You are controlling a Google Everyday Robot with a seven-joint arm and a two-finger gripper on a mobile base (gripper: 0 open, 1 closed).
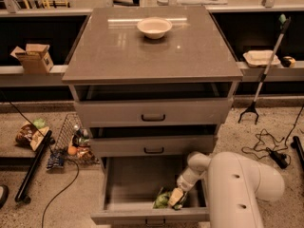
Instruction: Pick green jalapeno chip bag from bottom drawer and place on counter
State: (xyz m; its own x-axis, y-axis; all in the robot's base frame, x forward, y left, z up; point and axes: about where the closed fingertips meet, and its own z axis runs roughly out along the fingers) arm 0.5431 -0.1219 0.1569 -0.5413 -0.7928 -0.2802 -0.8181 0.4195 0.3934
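Note:
The bottom drawer (128,182) is pulled open at the foot of the grey cabinet. The green jalapeno chip bag (163,200) lies on its floor near the front right. My gripper (176,198) reaches down into the drawer from my white arm (232,184) and sits right at the bag's right side, touching it. The counter (152,46) is the glossy grey-brown top of the cabinet, with a white bowl (154,27) near its back.
Two taller drawers (153,114) above the bottom one stand partly open. A wire basket with snacks (71,144) and a dark pole (31,167) lie on the floor at left. A cardboard box (34,57) sits on the left ledge. A grabber tool (266,65) leans at right.

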